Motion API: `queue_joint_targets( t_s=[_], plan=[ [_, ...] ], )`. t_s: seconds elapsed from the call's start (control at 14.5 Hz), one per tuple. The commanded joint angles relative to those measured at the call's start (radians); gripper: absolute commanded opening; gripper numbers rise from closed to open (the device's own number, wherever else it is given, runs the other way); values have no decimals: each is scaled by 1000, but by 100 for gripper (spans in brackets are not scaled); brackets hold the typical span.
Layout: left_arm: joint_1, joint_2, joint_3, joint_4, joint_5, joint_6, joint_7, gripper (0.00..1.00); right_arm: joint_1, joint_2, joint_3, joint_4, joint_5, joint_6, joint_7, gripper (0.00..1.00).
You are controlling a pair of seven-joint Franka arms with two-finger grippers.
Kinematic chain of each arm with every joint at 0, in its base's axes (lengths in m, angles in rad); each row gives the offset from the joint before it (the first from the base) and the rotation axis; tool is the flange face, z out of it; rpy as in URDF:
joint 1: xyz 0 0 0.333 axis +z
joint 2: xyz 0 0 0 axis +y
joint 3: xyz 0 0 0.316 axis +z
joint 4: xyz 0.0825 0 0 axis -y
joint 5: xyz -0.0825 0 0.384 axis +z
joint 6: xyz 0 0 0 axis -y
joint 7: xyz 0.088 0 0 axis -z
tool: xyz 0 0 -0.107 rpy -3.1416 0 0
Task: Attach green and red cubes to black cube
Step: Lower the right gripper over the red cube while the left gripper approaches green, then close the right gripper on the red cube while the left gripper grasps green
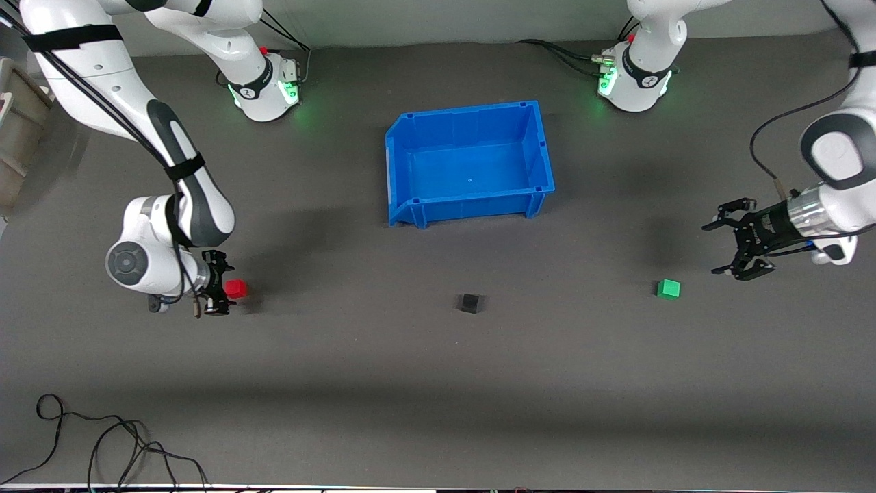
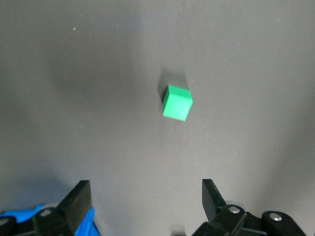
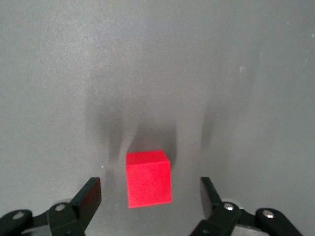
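Blue bin [image 1: 471, 164] sits unused on the desk [image 1: 438, 383]. Left gripper [image 1: 738, 239] hangs wide open near the green cube [image 1: 668, 288], lining up. Right gripper [image 1: 220, 293] straddles the red cube [image 1: 236, 289], not clamped (closing, likely). Black cube [image 1: 469, 302] lies between both grippers.

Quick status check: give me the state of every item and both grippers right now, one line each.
red cube: on the mat, between the right gripper's open fingers, not gripped.
green cube: on the mat, free, untouched.
black cube: on the mat, alone, nothing attached.
blue bin: upright, empty.
right gripper: open, low around the red cube.
left gripper: open, beside the green cube, toward the left arm's end.
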Motion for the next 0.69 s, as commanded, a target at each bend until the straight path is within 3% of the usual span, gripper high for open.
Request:
queue_joint_targets(
  t_s=[0.0, 0.07, 0.28, 0.35, 0.41, 0.62],
  plan=[
    [13, 78, -10, -13, -74, 75, 146, 100, 6, 7, -7, -6, -70, 19, 0, 87],
    [13, 106, -10, -13, -86, 98, 190, 100, 1, 12, -7, -4, -79, 22, 0, 82],
    [0, 179, -13, 5, -89, 140, 295, 100, -8, 31, -7, -1, -105, 29, -2, 80],
    [-4, 204, -14, 14, -89, 154, 327, 100, -7, 36, -7, -2, -106, 45, -2, 71],
    [-6, 224, -16, 26, -91, 161, 344, 100, -8, 36, -5, -1, -106, 48, 0, 50],
    [-9, 277, -19, 60, -91, 195, 345, 100, -7, 25, -7, -1, -104, 45, 0, 38]
  ],
)
